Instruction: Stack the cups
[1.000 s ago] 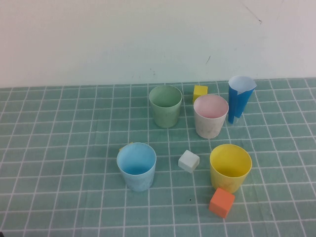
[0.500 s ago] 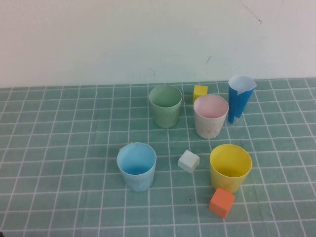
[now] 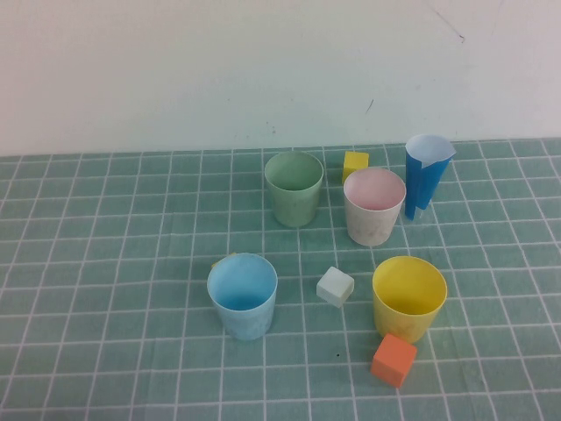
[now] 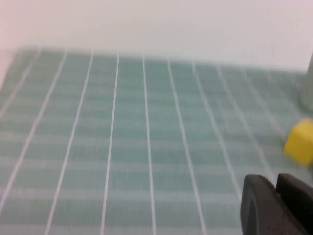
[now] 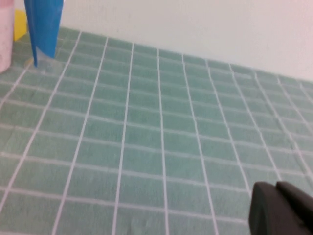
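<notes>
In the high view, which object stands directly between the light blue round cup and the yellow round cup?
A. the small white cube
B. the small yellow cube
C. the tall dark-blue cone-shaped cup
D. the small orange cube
A. The small white cube sits on the green grid mat between the light blue round cup and the yellow round cup. Neither the left gripper nor the right gripper is near them; both are shut.

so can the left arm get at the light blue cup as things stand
Probably yes. The light blue cup stands upright by itself on the robot's left side, with a small yellow block close behind it; the white cube sits apart on its right. The left gripper, shut, and the right gripper, shut, are both back off the cups.
</notes>
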You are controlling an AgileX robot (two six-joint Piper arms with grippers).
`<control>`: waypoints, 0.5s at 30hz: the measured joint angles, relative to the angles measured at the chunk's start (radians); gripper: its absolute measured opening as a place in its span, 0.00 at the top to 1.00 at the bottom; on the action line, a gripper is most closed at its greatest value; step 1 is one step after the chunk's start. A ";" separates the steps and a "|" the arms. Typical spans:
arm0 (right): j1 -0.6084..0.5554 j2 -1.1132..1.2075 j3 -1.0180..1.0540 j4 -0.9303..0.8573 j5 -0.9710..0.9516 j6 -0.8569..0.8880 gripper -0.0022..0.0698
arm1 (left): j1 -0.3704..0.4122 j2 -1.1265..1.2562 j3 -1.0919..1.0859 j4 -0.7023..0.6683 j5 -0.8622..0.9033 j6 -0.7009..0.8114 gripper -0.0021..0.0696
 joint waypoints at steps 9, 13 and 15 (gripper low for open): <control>0.000 0.000 0.000 0.000 -0.446 0.000 0.97 | 0.000 0.000 0.000 -0.002 -0.447 0.003 0.92; 0.000 0.000 0.000 0.000 -0.638 0.000 0.97 | 0.000 0.000 0.000 -0.005 -0.587 0.003 0.92; 0.000 0.000 0.000 0.000 -0.700 0.000 0.97 | 0.000 0.000 0.000 -0.006 -0.632 0.003 0.92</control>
